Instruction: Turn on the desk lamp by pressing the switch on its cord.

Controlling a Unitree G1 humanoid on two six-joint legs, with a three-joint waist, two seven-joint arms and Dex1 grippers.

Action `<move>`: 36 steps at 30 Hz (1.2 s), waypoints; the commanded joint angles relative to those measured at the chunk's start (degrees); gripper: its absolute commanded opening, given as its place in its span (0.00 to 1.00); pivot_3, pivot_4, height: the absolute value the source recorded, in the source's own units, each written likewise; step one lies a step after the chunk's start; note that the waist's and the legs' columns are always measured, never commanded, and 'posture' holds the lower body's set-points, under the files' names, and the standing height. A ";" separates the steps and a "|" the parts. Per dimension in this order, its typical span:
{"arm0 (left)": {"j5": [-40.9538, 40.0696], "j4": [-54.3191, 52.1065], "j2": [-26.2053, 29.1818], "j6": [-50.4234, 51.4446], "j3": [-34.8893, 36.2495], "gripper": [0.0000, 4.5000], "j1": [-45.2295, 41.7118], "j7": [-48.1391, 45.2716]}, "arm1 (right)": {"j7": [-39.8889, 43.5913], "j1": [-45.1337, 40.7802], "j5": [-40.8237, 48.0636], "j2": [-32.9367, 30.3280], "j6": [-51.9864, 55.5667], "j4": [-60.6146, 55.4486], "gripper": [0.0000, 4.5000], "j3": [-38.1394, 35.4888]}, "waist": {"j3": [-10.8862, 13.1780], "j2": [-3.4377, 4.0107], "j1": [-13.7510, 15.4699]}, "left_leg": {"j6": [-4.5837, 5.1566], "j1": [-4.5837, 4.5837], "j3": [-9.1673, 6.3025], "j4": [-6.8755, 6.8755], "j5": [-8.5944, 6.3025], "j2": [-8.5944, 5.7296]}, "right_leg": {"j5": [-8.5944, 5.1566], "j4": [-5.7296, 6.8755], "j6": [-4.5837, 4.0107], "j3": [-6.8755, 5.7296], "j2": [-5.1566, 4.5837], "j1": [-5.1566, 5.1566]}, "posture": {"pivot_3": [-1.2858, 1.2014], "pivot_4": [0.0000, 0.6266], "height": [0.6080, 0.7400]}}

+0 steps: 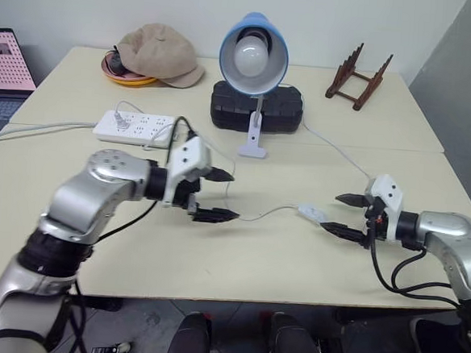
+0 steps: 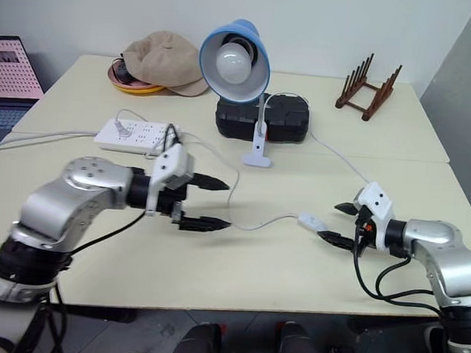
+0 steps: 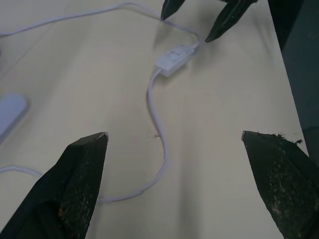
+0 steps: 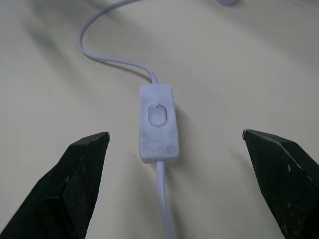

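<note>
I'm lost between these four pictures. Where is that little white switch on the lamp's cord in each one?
Left eye view: the switch lies on the table right of centre, just before the right gripper.
Right eye view: same spot, switch beside that gripper.
Left wrist view: near the upper middle, below two dark fingertips.
Right wrist view: dead centre, button up.
Shared landmark: the cord leaving both ends.

Tan cap [image 1: 159,52] over orange bowl [image 1: 126,75]; power strip [image 1: 135,127]; wooden rack [image 1: 358,77]; laptop [image 1: 5,67].
</note>
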 commanded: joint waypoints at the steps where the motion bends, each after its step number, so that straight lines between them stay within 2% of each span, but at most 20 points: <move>1: 2.05 0.29 -0.42 -3.23 -0.71 1.00 -1.28 -1.25 | -0.62 -1.30 -0.44 1.21 0.34 -0.46 1.00 0.71 | 0.00 0.01 -0.21 | 0.00 0.00 0.00 0.00 0.00 0.00 | 0.00 -0.01 0.00 0.00 0.00 0.00 | 0.52 0.24 1.00; 8: 2.41 0.04 -0.61 -3.95 -0.24 1.00 0.05 -1.69 | -1.98 -1.19 -1.67 4.44 -1.06 2.55 1.00 1.14 | 0.00 0.00 -0.14 | 0.00 0.01 -0.02 0.02 0.00 0.00 | 0.00 0.03 0.01 -0.01 0.00 -0.01 | 0.52 0.24 1.00; 9: 2.33 -0.17 -0.77 -3.77 -0.16 1.00 0.15 -1.61 | -2.15 -1.20 -1.79 4.83 -1.13 3.06 0.92 0.88 | 0.00 0.00 -0.14 | 0.00 0.01 -0.02 0.03 0.00 0.00 | 0.00 0.03 0.01 -0.01 0.00 -0.01 | 0.52 0.24 1.00; 10: 2.22 -0.64 -0.82 -3.54 -0.10 1.00 0.38 -1.51 | -1.44 -0.79 -2.27 4.61 -1.85 3.64 0.88 1.02 | 0.00 0.00 -0.14 | 0.00 0.01 -0.01 0.03 0.00 0.00 | 0.00 0.03 0.01 -0.01 0.00 -0.01 | 0.52 0.24 1.00; 21: 0.66 -3.36 -0.25 -1.04 1.83 1.00 2.86 -0.53 | 1.20 -1.09 -2.31 4.31 -3.66 5.89 0.25 0.78 | 0.00 0.01 -0.20 | 0.01 0.03 -0.02 0.03 0.01 0.00 | 0.00 0.06 0.01 -0.01 0.00 -0.01 | 0.52 0.24 1.00; 26: -4.05 -6.61 -1.32 5.33 4.52 1.00 6.28 2.47 | 0.81 -2.01 -1.74 4.96 -3.31 4.07 0.22 0.54 | 0.00 0.01 -0.25 | 0.01 0.04 -0.02 0.03 0.01 0.01 | 0.00 0.07 0.01 0.00 0.01 0.00 | 0.52 0.24 1.00; 30: -21.20 -11.80 -11.00 23.05 14.13 1.00 12.22 15.87 | -3.82 -4.83 -1.42 8.84 -2.39 -1.85 0.22 1.05 | 0.00 0.02 -0.35 | 0.01 0.03 -0.01 0.02 0.00 0.01 | 0.00 0.07 0.01 0.02 -0.02 0.00 | 0.52 0.24 1.00; 33: -27.74 -13.80 -17.27 29.42 18.34 1.00 14.24 24.68 | -6.38 -6.24 -1.61 11.68 -1.81 -4.31 0.22 1.33 | 0.00 0.01 -0.63 | 0.01 0.02 -0.05 0.05 0.00 0.02 | 0.00 0.12 0.03 -0.02 -0.02 0.00 | 0.52 0.24 1.00; 35: -37.95 -10.84 -25.89 32.81 23.36 1.00 14.77 36.22 | -8.83 -7.48 -2.87 14.28 -2.62 -6.45 0.22 2.68 | -0.01 0.01 -0.50 | 0.01 0.03 -0.16 0.06 0.01 0.02 | 0.00 0.18 0.03 -0.07 0.01 0.00 | 0.52 0.24 1.00; 36: -40.30 -10.15 -28.49 33.51 24.48 1.00 15.14 39.50 | -9.87 -7.87 -3.50 15.18 -3.03 -7.23 0.22 3.28 | -0.02 -0.01 -0.28 | 0.01 0.05 -0.20 0.07 0.01 0.02 | 0.00 0.20 0.03 -0.09 0.02 0.03 | 0.52 0.24 1.00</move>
